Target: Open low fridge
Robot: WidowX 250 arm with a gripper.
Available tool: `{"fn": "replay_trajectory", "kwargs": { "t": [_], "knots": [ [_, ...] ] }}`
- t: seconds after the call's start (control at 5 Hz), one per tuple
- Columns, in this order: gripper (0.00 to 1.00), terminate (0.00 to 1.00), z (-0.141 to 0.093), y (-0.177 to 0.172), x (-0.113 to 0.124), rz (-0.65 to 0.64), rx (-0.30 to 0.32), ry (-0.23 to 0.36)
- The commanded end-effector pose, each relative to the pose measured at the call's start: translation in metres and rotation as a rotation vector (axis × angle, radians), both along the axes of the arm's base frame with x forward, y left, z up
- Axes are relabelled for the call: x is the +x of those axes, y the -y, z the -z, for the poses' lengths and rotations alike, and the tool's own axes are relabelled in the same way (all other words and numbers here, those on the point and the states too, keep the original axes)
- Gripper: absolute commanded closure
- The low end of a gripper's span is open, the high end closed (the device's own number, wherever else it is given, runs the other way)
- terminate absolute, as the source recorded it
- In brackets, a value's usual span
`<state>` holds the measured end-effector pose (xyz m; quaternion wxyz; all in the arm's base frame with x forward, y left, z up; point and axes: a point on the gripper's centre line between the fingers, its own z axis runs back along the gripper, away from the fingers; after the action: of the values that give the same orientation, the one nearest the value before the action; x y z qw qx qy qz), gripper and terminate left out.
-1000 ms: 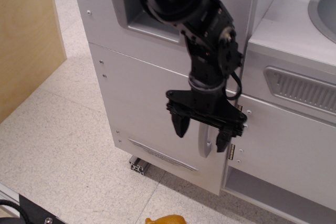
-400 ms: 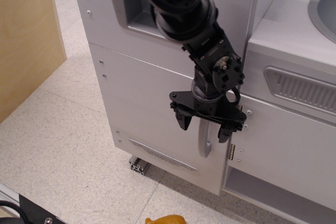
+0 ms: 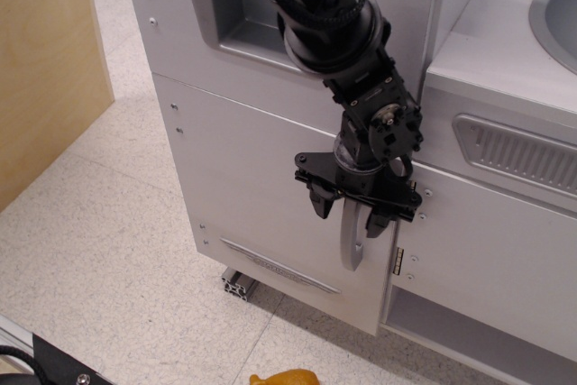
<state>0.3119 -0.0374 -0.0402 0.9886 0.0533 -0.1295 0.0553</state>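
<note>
The low fridge door is a flat silver-grey panel that stands closed, with a thin slanted trim strip near its bottom. Its curved grey vertical handle is at the door's right edge. My black gripper points down at the door and straddles the top of the handle. One finger is to the handle's left and the other is close on its right. The jaws are open, with a gap on the left side. The handle's upper part is hidden behind the gripper.
Above is a grey panel with a dispenser recess. A white cabinet with a vent and sink stands right. A wooden panel is at left. A yellow object lies on the floor.
My gripper has moved in toward the door and slightly right, so its fingers now sit around the handle's top. The finger gap looks narrower. The door has not moved.
</note>
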Motion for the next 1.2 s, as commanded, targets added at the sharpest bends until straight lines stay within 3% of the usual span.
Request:
{"fn": "replay_trajectory", "kwargs": {
  "t": [0.0,0.6,0.8,1.0],
  "knots": [
    [1.0,0.0,-0.018,0.004,0.007,0.049,-0.047,0.027],
    [1.0,0.0,-0.04,-0.017,-0.035,0.109,-0.021,0.009],
    [0.0,0.0,-0.06,-0.028,-0.043,0.11,-0.021,-0.046],
    [0.0,0.0,-0.092,-0.029,-0.045,0.093,-0.053,-0.04]
  ]
}}
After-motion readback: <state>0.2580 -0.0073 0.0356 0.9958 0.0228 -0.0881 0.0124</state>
